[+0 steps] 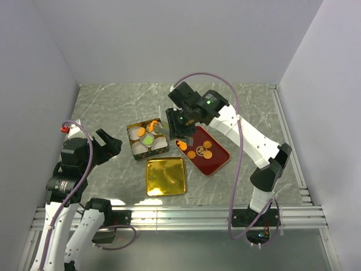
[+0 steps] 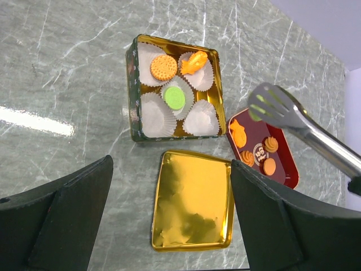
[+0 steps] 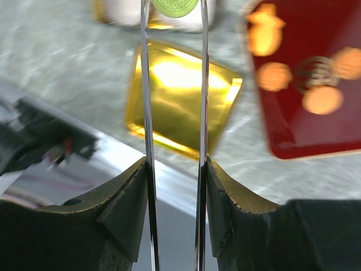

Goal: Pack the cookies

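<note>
A gold tin (image 1: pixel 137 153) (image 2: pixel 132 84) holds white paper cups with a round orange cookie (image 2: pixel 163 67), an irregular orange cookie (image 2: pixel 193 62) and a green cookie (image 2: pixel 174 97). A red tray (image 1: pixel 220 162) (image 2: pixel 289 172) carries several orange cookies (image 2: pixel 270 144). My right gripper (image 1: pixel 178 121) (image 3: pixel 176 169) is shut on metal tongs (image 2: pixel 282 110) (image 3: pixel 145 113). The tong tips pinch a second green cookie (image 3: pixel 175 7) above the tin's right side. My left gripper (image 1: pixel 110 144) (image 2: pixel 172 164) is open and empty, left of the tin.
The tin's gold lid (image 1: pixel 166 176) (image 2: pixel 194 200) (image 3: pixel 180 96) lies flat in front of the tin, near the table's front rail (image 1: pixel 180 213). Grey walls enclose the marble table on three sides.
</note>
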